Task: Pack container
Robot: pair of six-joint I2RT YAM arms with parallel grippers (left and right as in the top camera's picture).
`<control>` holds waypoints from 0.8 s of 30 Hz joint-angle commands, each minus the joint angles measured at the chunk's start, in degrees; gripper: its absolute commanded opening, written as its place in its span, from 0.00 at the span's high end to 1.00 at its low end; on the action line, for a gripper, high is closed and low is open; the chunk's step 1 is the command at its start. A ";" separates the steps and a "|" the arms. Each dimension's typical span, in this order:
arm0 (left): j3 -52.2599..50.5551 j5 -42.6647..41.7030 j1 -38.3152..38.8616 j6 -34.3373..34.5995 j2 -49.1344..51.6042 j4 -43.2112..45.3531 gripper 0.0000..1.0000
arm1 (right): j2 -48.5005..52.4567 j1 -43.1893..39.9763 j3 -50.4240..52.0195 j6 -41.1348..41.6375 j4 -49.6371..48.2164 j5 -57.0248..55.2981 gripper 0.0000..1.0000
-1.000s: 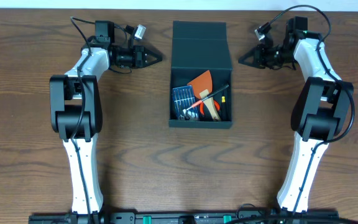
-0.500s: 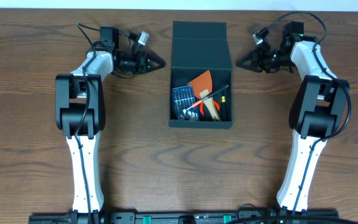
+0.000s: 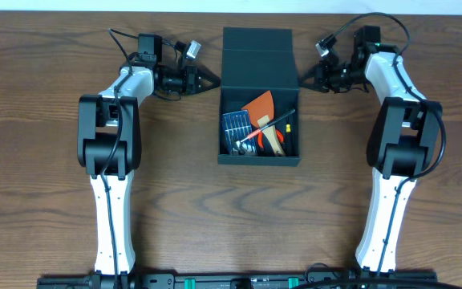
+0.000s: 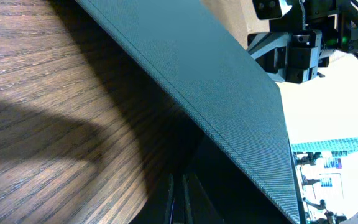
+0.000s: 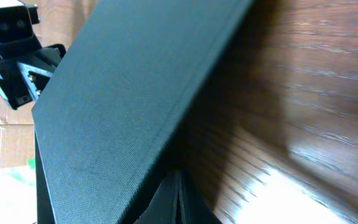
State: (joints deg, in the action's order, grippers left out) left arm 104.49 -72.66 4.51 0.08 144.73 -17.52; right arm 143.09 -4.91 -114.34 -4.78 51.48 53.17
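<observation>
When checked from overhead, found left gripper (image 3: 212, 80) clenched on nothing, tips aimed at the container (image 3: 259, 160) and just short of its nearer side wall. Found right gripper (image 3: 305, 81) likewise clenched and empty, tips aimed at the opposite wall and close to it; cannot tell from above whether either set of tips touches. Recorded container directly between the two sets of jaws, resting on the wooden table (image 3: 175, 201), with flap lid (image 3: 257, 50) open on the side away from the arm bases; cannot tell whether flat or tilted.

Confirmed in left wrist view: fingers (image 4: 178, 202) pressed together with no gap, teal-grey textured panel (image 4: 216, 93) just ahead of and above the tips, wood grain alongside. Confirmed in right wrist view: fingers (image 5: 169, 199) shut tight, same kind of panel (image 5: 123, 112) close ahead of the tips, table side blurred.

Noted inside the box, back from the line joining the jaws and toward the arm bases: orange flat blade (image 3: 261, 105), blue gridded tile (image 3: 236, 123), black-shafted tool with yellow tip (image 3: 279, 120), red-handled tool (image 3: 275, 140). Could not identify smaller metal pieces beside the tile.
</observation>
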 commanded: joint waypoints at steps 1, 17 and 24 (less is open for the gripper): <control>0.00 0.24 -0.13 0.28 1.03 0.09 0.94 | 0.48 0.50 0.13 0.48 -0.13 1.51 0.99; 0.02 -1.97 0.72 4.98 1.01 5.03 0.94 | 0.48 0.85 0.13 -1.70 -1.99 5.42 0.99; 0.44 -4.92 0.72 9.16 1.01 10.14 0.94 | 0.48 1.46 0.13 -1.66 -4.33 8.50 0.99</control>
State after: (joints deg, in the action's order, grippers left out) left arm 104.49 -74.72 5.19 6.44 144.73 -8.49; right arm 143.09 -4.54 -114.34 -5.23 47.83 56.49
